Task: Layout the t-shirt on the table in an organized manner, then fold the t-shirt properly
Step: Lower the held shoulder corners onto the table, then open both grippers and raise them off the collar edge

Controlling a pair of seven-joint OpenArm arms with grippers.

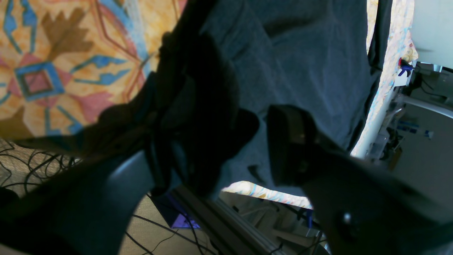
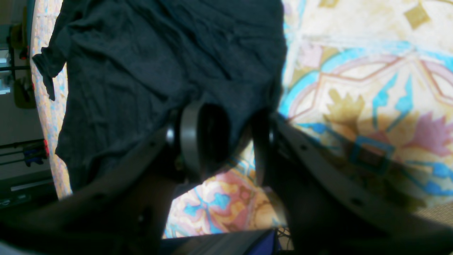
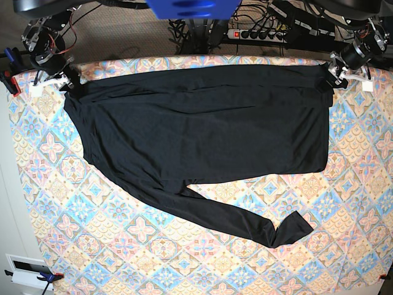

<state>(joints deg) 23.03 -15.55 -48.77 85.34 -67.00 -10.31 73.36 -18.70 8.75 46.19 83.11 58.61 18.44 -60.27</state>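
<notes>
**Shirt flat, both corners let go?**

Going left to right in the base view: right gripper [image 3: 69, 82] sits at the shirt [image 3: 202, 129] corner, jaws apart, cloth draped between them. The shirt's long axis runs across the bench [image 3: 344, 203]. Left gripper [image 3: 325, 78] at the other corner, jaws wide apart, cloth touching one side.

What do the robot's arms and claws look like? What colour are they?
Each end effector is dark, nearly black, with two thick rounded fingers: the left end effector and the right end effector. From above, the wrists look black and silver, with red wires near the right one and small white parts near both.
</notes>
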